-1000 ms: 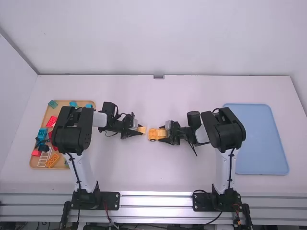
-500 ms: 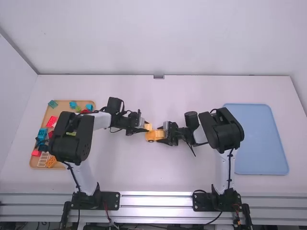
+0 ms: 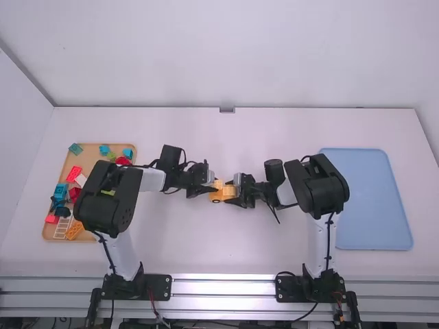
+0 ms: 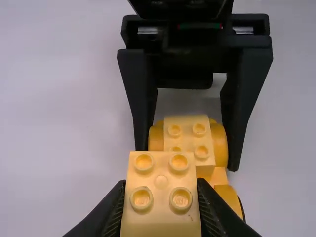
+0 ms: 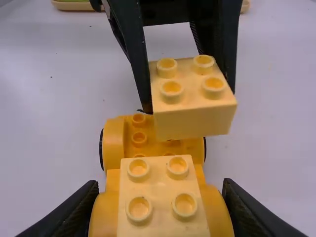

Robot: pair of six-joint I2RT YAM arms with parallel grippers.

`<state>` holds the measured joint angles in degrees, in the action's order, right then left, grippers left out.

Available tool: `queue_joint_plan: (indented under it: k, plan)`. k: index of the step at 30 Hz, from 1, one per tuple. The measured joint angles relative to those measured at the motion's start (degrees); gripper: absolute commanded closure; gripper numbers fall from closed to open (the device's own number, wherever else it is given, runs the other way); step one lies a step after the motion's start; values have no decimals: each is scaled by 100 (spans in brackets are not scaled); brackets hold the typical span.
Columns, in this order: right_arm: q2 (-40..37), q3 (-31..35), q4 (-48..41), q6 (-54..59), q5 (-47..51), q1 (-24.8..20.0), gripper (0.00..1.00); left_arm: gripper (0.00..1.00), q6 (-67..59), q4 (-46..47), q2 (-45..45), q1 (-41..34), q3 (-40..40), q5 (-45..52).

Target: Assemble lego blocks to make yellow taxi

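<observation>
The right gripper [image 3: 230, 197] is clamped on the yellow taxi chassis [image 5: 114, 143], mid-table, a pale yellow four-stud block [image 5: 159, 197] seated on it. Beyond, the left gripper [image 3: 213, 188] pinches another such block [image 5: 195, 121] above the chassis's bare studs. Farther off, a tan tray [image 3: 70, 162] holds mixed bricks [image 3: 60, 192].

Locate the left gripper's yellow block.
In the high view, the yellow block is near mid-table, held in the left gripper at the wheeled yellow base, left of the right gripper.
</observation>
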<state>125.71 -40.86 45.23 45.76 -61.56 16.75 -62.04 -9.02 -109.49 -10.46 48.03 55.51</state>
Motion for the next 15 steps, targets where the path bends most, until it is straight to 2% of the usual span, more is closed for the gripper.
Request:
queue_joint_plan:
  k: [15]
  plan:
    - [2,0,2,-15,7,0,53,98,63,225,-2,11,0,35]
